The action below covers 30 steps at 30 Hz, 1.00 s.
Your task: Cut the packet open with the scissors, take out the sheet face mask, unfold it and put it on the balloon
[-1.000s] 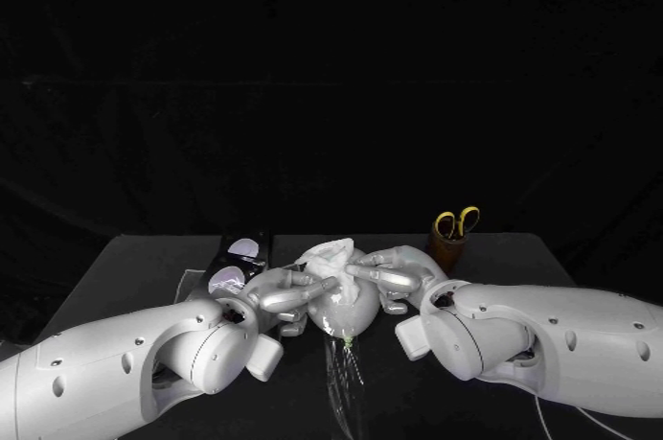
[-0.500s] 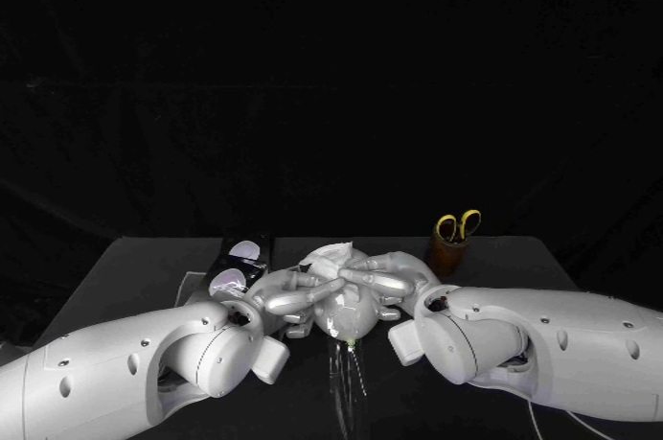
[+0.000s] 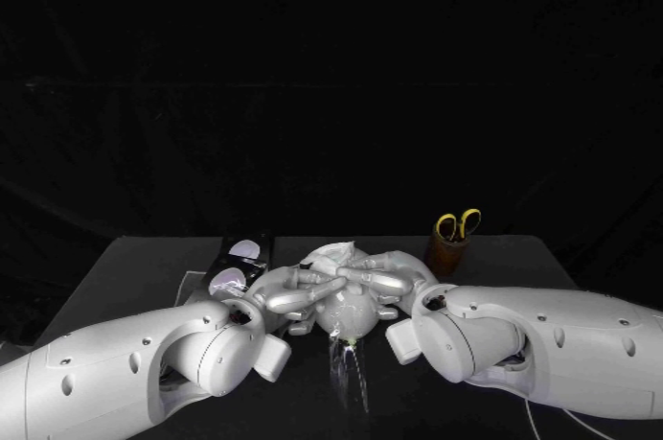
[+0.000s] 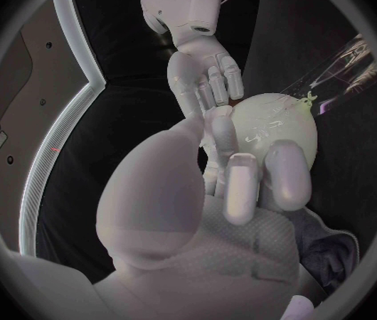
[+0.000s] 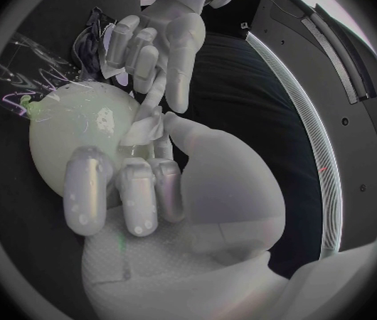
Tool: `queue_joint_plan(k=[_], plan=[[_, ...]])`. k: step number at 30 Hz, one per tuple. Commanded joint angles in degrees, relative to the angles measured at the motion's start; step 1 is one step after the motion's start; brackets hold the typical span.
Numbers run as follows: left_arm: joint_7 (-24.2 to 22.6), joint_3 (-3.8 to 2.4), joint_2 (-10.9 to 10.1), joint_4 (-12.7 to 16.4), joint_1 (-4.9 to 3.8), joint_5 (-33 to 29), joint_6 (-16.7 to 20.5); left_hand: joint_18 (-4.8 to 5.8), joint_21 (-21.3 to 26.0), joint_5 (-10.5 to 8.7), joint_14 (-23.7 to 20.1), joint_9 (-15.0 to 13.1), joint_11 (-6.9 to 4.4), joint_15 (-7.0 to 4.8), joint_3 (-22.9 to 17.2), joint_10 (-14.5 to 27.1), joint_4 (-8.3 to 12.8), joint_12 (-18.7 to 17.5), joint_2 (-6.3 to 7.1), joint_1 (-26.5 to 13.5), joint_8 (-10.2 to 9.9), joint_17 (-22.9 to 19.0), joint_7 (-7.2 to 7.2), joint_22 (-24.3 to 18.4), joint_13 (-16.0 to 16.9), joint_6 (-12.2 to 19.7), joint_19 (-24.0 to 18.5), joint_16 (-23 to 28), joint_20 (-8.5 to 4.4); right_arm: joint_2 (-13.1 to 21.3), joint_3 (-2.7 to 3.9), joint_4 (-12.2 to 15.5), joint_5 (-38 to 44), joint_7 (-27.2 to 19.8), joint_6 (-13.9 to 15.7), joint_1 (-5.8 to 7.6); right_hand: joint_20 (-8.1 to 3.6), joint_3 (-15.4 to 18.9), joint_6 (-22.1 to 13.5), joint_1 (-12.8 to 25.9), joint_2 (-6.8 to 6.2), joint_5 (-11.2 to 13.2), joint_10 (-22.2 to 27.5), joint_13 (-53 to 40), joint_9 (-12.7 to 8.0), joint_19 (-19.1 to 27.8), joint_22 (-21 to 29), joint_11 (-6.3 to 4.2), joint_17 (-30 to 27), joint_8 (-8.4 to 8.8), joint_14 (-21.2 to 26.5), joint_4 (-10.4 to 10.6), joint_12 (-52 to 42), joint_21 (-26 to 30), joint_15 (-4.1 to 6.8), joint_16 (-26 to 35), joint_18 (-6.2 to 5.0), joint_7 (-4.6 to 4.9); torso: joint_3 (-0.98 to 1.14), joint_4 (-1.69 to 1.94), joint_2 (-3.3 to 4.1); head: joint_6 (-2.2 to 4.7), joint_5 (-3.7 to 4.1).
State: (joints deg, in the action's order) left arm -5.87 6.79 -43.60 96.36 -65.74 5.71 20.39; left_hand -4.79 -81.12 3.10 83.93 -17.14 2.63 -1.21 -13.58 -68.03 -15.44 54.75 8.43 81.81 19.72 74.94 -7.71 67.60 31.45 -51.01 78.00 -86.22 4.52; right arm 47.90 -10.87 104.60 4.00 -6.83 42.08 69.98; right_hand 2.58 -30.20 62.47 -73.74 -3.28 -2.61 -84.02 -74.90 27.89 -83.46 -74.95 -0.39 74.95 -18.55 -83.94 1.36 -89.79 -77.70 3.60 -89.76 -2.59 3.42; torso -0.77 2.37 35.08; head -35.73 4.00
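A pale balloon (image 3: 341, 317) stands at the table's middle with its knot toward me, on a clear stand (image 3: 346, 373). The white sheet mask (image 3: 329, 258) lies crumpled over its far top. My left hand (image 3: 293, 291) and my right hand (image 3: 381, 278) meet over the balloon, fingers laid across it and pinching the mask between them. In the right wrist view a crumpled strip of the mask (image 5: 144, 131) sits between my right hand (image 5: 135, 188) and the left hand (image 5: 153, 43), against the balloon (image 5: 75, 131). In the left wrist view my left hand (image 4: 242, 185) lies on the balloon (image 4: 273, 121).
The dark opened packet (image 3: 238, 266) lies at the back left of the balloon, beside my left hand. Yellow-handled scissors (image 3: 456, 222) stand in a brown cup (image 3: 445, 255) at the back right. The black table (image 3: 125, 267) ends close behind them.
Both hands have drawn closer together over the balloon's top, and their fingers now cover more of the mask. The balloon has dipped slightly toward me.
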Motion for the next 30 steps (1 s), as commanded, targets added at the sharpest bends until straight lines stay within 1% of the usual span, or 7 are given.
queue_joint_plan(k=[1, 3, 5, 17, 21, 24, 30], plan=[[-1.6, -0.08, 0.2, 0.1, -0.05, -0.4, -0.9, 0.45, -0.2, -0.26, 3.6, 0.0, -0.15, -0.08, -1.1, -0.5, 0.7, -0.2, -1.19, 2.0, 0.4, 5.8, 0.14, 0.2, 0.1, -1.3, -0.1, -0.4, -0.22, 0.0, 0.00, 0.2, -0.1, -1.0, -1.0, -0.07, -0.04, -0.2, 0.6, 0.0, 0.49, -0.2, -6.0, -15.1, 0.8, -0.7, -11.4, -0.36, 15.0, -0.24, -6.1, 0.0, -0.2, 0.0, 0.20, -0.2, -0.08, -0.01, 0.02, -0.03, -0.01, -0.10, 0.04], [-1.8, -0.08, 0.2, 0.1, -0.05, -0.4, -0.7, 0.45, -0.2, -0.26, 3.6, 0.0, -0.24, -0.16, -1.4, -0.5, 0.9, -0.2, -1.57, 2.5, 0.5, 5.8, 0.26, 0.2, 0.1, -1.8, -0.1, -0.4, -0.28, 0.0, 0.00, 0.2, -0.1, -1.0, -1.0, -0.07, -0.04, -0.2, 0.6, 0.0, 0.49, -0.2, -6.0, -15.1, 0.8, -0.7, -11.4, -0.36, 15.0, -0.24, -6.1, 0.0, -0.2, 0.0, 0.20, -0.2, -0.08, -0.01, 0.03, 0.00, 0.00, -0.14, 0.04], [-1.9, -0.08, 0.2, 0.1, -0.05, -0.4, -0.5, 0.47, -0.3, -0.25, 3.7, -0.1, -0.67, -0.50, -3.0, -0.6, 1.9, -0.3, -2.86, 4.4, 0.8, 6.1, 0.77, 0.4, 0.3, -3.3, -0.1, -0.5, -0.50, -0.1, 0.00, 0.3, -0.1, -1.0, -1.0, -0.08, -0.04, -0.2, 0.6, 0.1, 0.53, -0.2, -6.0, -15.1, 0.9, -0.7, -11.4, -0.36, 15.0, -0.24, -6.1, 0.0, -0.2, 0.0, 0.20, -0.2, -0.10, -0.01, 0.04, -0.01, -0.01, -0.13, 0.07], [-2.5, -0.08, 0.3, -0.2, -0.05, -0.5, 0.6, 0.58, -0.5, -0.26, 3.9, 0.0, -1.29, -1.02, -4.6, -1.3, 2.5, -0.2, -3.69, 4.6, 1.3, 6.9, 1.60, 0.9, 0.8, -5.7, 0.2, -0.7, -1.00, -0.3, 0.00, 0.2, -0.1, -0.9, -0.9, -0.09, -0.04, -0.2, 0.6, 0.1, 0.53, -0.2, -6.0, -15.1, 0.9, -0.7, -11.4, -0.36, 15.0, -0.24, -6.1, 0.0, -0.2, 0.0, 0.20, -0.2, -0.10, -0.01, -0.01, 0.03, -0.06, -0.21, 0.06], [-2.7, -0.08, 0.3, -0.2, -0.05, -1.1, 0.9, 0.64, -0.6, -0.24, 4.0, -0.3, -2.01, -1.59, -6.0, -2.5, 2.2, 0.2, -5.40, 4.1, 1.8, 7.5, 2.52, 1.4, 1.6, -6.9, 0.4, -0.9, -1.39, -0.3, -0.01, 0.0, -0.1, -0.6, -0.9, -0.09, -0.04, -0.3, 0.6, 0.1, 0.53, -0.2, -6.0, -15.1, 0.9, -0.7, -11.4, -0.36, 15.0, -0.26, -6.1, 0.0, -0.2, 0.0, 0.19, -0.2, -0.10, -0.02, -0.03, 0.04, -0.04, -0.38, -0.02], [-2.8, -0.08, 0.2, -0.2, -0.05, -1.4, 1.2, 0.70, -0.8, -0.23, 4.1, -0.8, -2.43, -2.01, -7.6, -3.0, 3.2, 0.0, -5.90, 4.9, 2.4, 7.8, 2.97, 1.7, 1.8, -7.4, 0.6, -1.1, -1.74, -0.2, -0.01, -0.1, 0.0, -0.5, -0.9, -0.10, -0.04, -0.3, 0.6, 0.1, 0.53, -0.2, -6.0, -15.1, 0.9, -0.7, -11.4, -0.36, 15.0, -0.26, -6.1, 0.0, -0.2, 0.0, 0.19, -0.2, -0.10, -0.02, -0.03, 0.04, 0.00, -0.48, -0.10], [-2.9, -0.08, 0.0, -0.2, -0.05, -1.6, 1.5, 0.73, -0.8, -0.22, 4.2, -1.9, -2.68, -2.29, -10.6, -3.8, 4.7, -0.7, -5.18, 4.5, 3.5, 8.0, 3.17, 1.8, 1.8, -7.6, 0.6, -1.1, -2.16, 0.5, -0.01, 0.0, 0.4, -0.7, -0.8, -0.12, -0.04, -0.3, 0.6, 0.1, 0.53, -0.2, -6.0, -15.1, 0.9, -0.7, -11.4, -0.36, 15.0, -0.26, -6.1, 0.0, -0.2, 0.0, 0.19, -0.2, -0.10, -0.02, 0.00, 0.02, -0.04, -0.57, -0.12]])
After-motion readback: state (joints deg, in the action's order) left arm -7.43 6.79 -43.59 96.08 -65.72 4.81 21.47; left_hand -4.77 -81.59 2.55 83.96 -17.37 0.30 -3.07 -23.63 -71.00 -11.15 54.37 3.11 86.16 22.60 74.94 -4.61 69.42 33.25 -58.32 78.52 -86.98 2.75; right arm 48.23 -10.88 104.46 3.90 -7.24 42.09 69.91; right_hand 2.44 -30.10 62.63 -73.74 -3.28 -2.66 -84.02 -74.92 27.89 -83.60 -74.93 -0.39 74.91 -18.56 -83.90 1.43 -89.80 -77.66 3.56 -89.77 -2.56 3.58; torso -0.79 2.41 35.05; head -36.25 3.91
